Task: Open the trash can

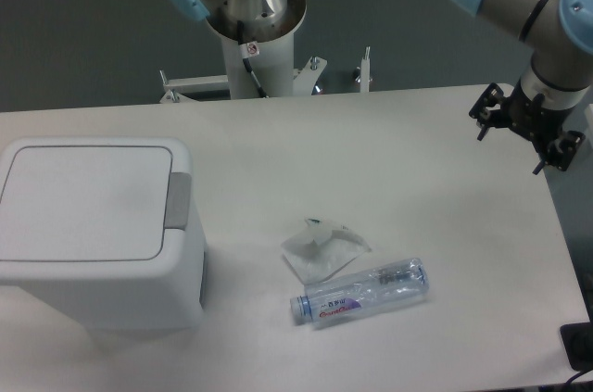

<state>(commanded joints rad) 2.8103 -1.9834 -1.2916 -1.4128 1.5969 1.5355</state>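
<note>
The big white boxy plastic trash can [97, 230] sits shut on the left of the white counter [398, 160]. The black jaws [525, 128] hang far away at the right edge, spread apart and holding nothing.

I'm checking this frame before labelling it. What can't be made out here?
- Trash can: its closed lid hides the inside.
- Clear bottle: label print too small to read.
- Arm: cut off by the top edge.

trash can [97, 234] | white, boxy, rounded corners | lid shut, grey tab on right | table's left side
</note>
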